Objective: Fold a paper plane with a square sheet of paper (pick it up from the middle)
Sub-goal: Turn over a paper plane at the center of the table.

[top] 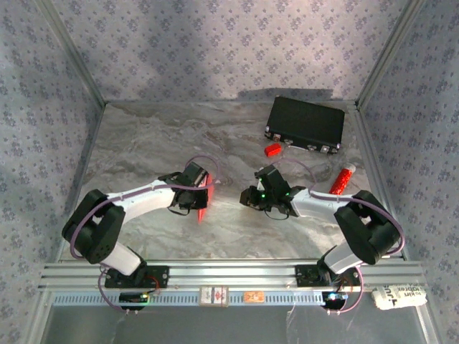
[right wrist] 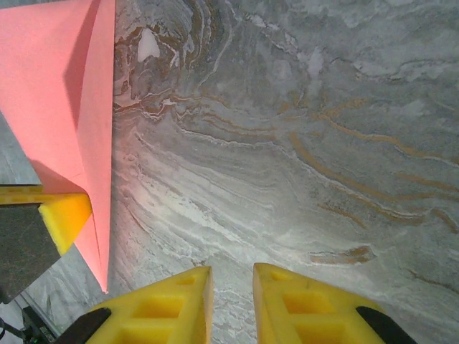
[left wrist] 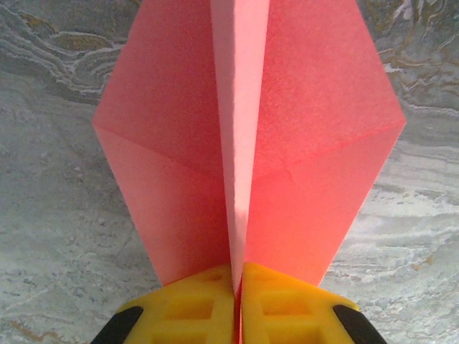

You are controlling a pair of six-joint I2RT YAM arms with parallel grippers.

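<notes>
Left gripper (left wrist: 237, 287) clamped on the paper plane (left wrist: 247, 143), held on edge over the marble table (right wrist: 323, 143).
On my left wrist feed the plane is salmon-pink, with a sharp centre crease and wings spreading to either side with diagonal fold lines. The yellow fingers press together on that centre fold at its near end. The right gripper (right wrist: 229, 301) stands narrowly parted, holding nothing. The plane sits off to its upper left, apart from it.

Pink paper plane (left wrist: 308, 143), wings splayed, crease pinched in L pincer (left wrist: 237, 290)
</notes>
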